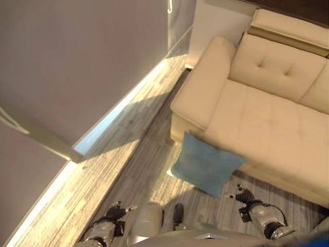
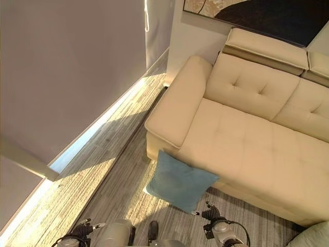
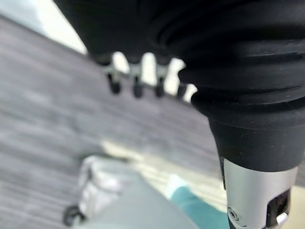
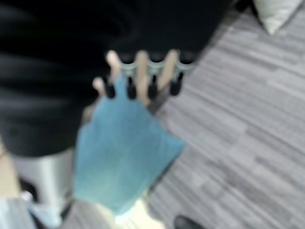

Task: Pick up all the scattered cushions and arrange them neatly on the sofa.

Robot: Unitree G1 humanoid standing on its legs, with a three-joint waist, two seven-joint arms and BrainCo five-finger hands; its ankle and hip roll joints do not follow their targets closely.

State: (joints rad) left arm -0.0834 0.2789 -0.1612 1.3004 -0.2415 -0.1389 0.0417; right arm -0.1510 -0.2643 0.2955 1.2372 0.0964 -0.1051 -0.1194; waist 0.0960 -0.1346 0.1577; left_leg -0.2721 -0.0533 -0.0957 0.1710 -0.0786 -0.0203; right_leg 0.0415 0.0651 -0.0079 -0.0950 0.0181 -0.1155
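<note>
Right hand [image 2: 212, 213] hangs low at the near right, its dark-tipped fingers [image 4: 151, 88] held straight and relaxed in a row, gripping nothing and apart from the blue cushion [image 2: 180, 181] just beyond them. That cushion is a soft, square, matte fabric pillow propped on one corner on the floor [image 2: 123, 170], leaning against the near front edge of the sofa [image 2: 247, 139]. Cream and padded, the sofa has a button-tufted seat and back and a rounded left armrest. Underfoot, grey wood-grain planks run in streaks. Left hand [image 1: 115, 212] shows at the near left, fingers straight and loose, also empty. A pale cushion [image 2: 313, 235] pokes in at the near right corner.
</note>
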